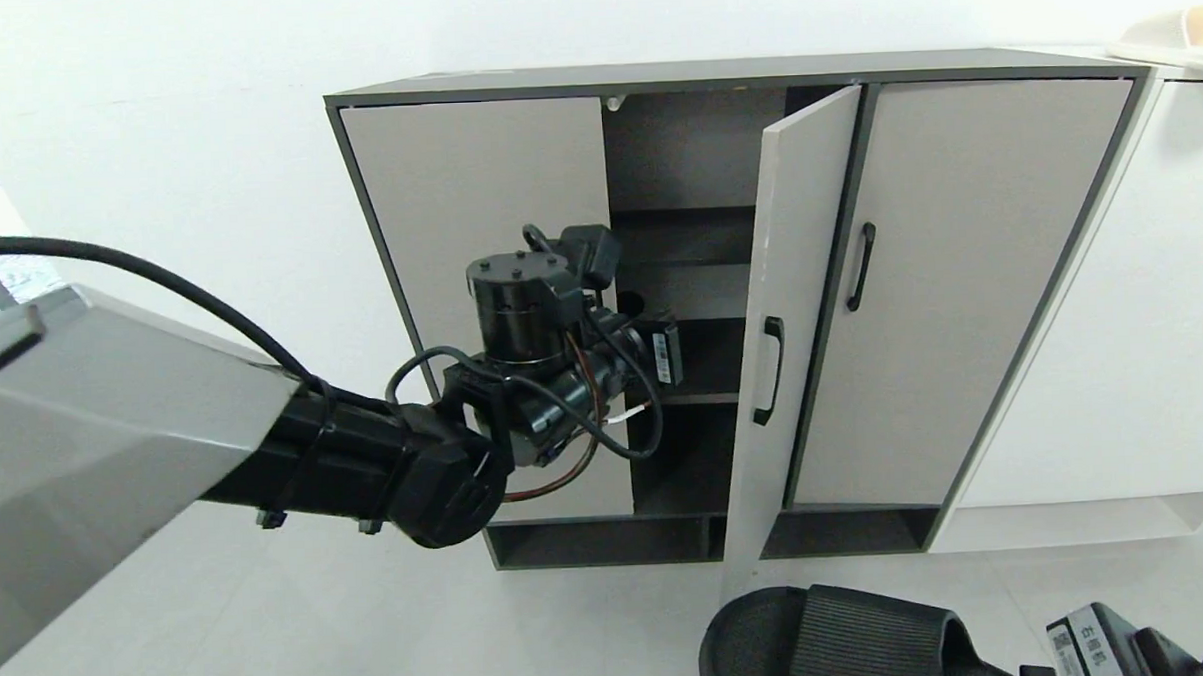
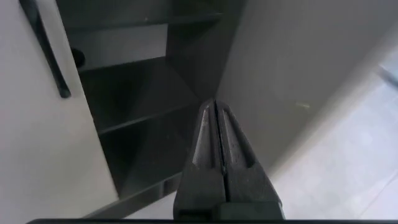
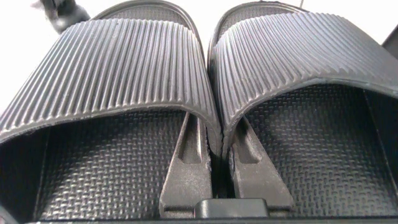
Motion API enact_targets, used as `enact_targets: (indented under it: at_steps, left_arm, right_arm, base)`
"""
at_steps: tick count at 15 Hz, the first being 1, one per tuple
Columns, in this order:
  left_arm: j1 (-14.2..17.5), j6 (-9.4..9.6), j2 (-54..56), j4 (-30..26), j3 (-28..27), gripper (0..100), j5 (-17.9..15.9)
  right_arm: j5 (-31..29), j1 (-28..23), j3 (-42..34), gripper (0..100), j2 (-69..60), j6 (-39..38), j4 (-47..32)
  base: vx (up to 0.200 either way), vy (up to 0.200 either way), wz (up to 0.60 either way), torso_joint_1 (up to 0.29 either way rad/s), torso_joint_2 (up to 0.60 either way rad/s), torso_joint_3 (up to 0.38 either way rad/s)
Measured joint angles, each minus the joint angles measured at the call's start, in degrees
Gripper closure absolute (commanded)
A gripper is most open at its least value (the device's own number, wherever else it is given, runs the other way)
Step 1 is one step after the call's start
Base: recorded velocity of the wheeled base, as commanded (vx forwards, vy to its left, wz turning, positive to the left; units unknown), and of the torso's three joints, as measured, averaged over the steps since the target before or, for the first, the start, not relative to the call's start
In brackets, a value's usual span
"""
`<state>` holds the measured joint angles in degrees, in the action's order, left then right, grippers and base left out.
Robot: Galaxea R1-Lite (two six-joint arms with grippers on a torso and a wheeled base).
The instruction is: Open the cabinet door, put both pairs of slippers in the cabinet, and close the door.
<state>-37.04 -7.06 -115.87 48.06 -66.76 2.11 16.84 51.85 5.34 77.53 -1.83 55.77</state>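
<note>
— Low before the dark-framed grey cabinet (image 1: 712,72), my right gripper (image 3: 216,140) is clamped on the touching inner walls of the black ribbed rubber slippers (image 3: 130,68).
— And your left?
— My left gripper (image 2: 216,109) is pinched together and empty, at the opening. The pale cabinet door (image 1: 793,221) is only part-open, so I fear the slippers could catch its edge, or my arms could collide.
</note>
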Motion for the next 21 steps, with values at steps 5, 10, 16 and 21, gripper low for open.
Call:
enact_targets:
  at_steps: [5,10,16,21]
  left_arm:
    - [-0.01,-0.05,-5.68,-0.16,-5.21,100,-0.59]
    - [-1.61,-0.38,-10.79,-1.78,-11.91,100,-1.22]
    - [-9.72,-4.33,-0.66,-6.16,-3.19,100,-8.64]
    - [-19.97,-4.07,3.04,-11.79,-2.27,100,-9.06]
  right_arm:
    - [0.00,-0.26,0.04,100,2.16,-0.05,2.91]
    - [0.02,-0.26,-0.13,100,2.62,0.02,2.91]
    - [0.02,-0.26,-0.63,100,3.23,0.17,2.94]
    - [-0.04,-0.33,-1.05,100,3.34,-0.05,2.91]
  base:
    - [0.000,0.000,0.00,0.000,0.00,0.000]
    - [0.000,0.000,0.00,0.000,0.00,0.000]
    - [0.000,0.000,0.00,0.000,0.00,0.000]
    - [0.000,0.000,0.00,0.000,0.00,0.000]
